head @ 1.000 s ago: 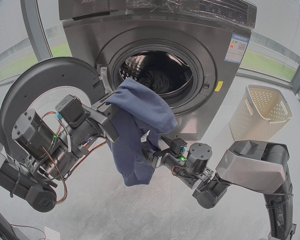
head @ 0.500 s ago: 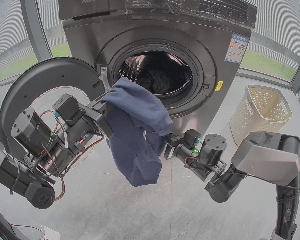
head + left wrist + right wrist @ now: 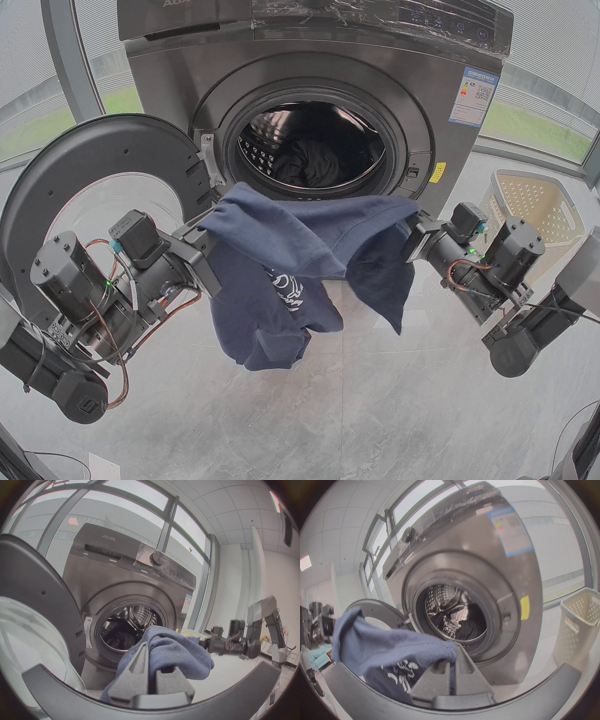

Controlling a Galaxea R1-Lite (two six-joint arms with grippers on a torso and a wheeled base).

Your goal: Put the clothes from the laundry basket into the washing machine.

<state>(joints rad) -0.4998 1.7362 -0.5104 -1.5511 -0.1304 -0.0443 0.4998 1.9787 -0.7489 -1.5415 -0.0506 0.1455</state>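
Washing machine (image 3: pixel 437 94) behind — blue shirt (image 3: pixel 300 231) crosswise, left-right

Matt cloth shirt (image 3: pixel 281 231), satin metal washing machine (image 3: pixel 350 69), perforated plastic laundry basket (image 3: pixel 537 200).

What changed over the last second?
The right gripper rose and swung to the robot's right, pulling one edge of the blue shirt along, so it now spreads between both grippers. The left gripper kept its hold. Open door, dark clothes inside and basket stayed.
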